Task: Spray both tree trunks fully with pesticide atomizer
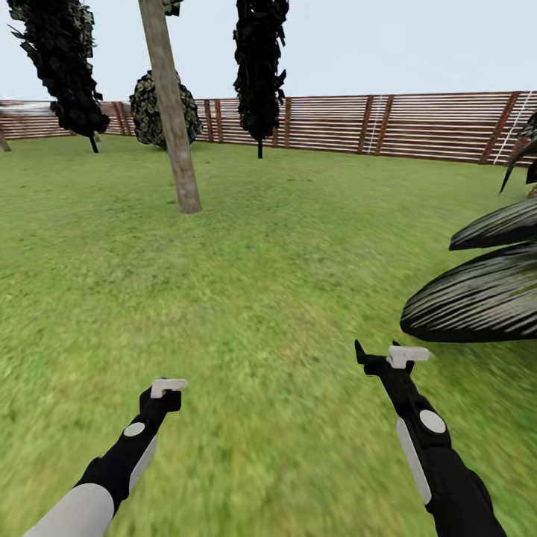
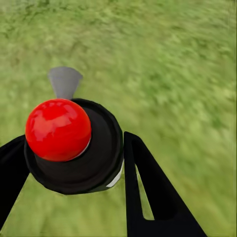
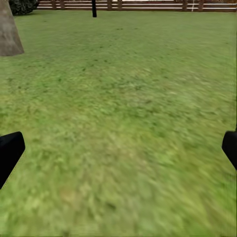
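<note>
One pale tree trunk point(image 1: 173, 112), two black trees point(image 1: 259, 67), one round bush point(image 1: 153, 110), two grippers point(image 1: 168, 388).

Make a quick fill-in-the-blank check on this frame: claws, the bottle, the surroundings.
1. The left claw grips the pesticide atomizer, whose round top knob is ____.
2. The right claw is ____, with nothing but grass between its fingers.
3. Beyond the pale tree trunk, the lawn ends at a brown slatted wooden ____.

Missing words: red; open; fence.
</note>
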Tool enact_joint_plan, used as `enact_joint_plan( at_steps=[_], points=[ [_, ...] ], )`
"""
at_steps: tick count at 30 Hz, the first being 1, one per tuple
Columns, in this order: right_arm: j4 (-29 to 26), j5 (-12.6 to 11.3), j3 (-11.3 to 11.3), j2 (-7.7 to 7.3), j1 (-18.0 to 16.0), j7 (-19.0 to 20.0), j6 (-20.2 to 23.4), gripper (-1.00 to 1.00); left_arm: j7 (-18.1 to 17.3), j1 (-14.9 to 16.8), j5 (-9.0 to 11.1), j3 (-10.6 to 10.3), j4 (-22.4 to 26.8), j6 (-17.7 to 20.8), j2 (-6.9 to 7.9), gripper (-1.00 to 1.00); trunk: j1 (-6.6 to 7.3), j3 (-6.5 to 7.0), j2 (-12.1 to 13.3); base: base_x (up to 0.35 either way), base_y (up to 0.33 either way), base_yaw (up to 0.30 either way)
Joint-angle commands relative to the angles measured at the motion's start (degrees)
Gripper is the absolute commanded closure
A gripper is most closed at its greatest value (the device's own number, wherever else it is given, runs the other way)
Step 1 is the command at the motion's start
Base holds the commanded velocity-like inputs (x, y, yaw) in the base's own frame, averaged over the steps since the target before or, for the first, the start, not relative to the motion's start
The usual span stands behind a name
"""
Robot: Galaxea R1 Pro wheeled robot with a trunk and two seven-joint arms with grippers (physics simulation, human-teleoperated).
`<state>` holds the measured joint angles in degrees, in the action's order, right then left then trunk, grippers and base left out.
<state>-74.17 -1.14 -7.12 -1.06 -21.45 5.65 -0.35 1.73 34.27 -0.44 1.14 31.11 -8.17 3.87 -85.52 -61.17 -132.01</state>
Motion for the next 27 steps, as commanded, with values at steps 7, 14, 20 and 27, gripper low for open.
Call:
enact_joint_plan(
  at_steps=[7, 14, 20, 27],
  points=[
    [0.0, 0.0, 0.0, -0.01, 0.0, 0.0, 0.0, -1.0, 0.0, 0.0, 0.0, 0.0, 0.0, 0.0, 0.0, 1.0, 0.0, 0.63, 0.0, 0.289, 0.194, 0.0],
    [0.0, 0.0, 0.0, -0.01, 0.0, 0.0, 0.0, -1.0, 0.0, 0.0, 0.0, 0.0, 0.0, 0.0, 0.0, 1.0, 0.0, 1.25, 0.0, 0.289, 0.194, 0.0],
    [0.0, 0.0, 0.0, 0.0, 0.0, 0.0, 0.0, -1.0, 0.0, 0.0, 0.0, 0.0, 0.0, 0.0, 0.0, 1.0, 0.0, 1.79, 0.0, 0.289, 0.194, 0.0],
    [0.0, 0.0, 0.0, 0.0, 0.0, 0.0, 0.0, -1.0, 0.0, 0.0, 0.0, 0.0, 0.0, 0.0, -0.02, 1.0, 0.0, 2.4, 0.0, 0.289, 0.194, 0.0]
  ],
)
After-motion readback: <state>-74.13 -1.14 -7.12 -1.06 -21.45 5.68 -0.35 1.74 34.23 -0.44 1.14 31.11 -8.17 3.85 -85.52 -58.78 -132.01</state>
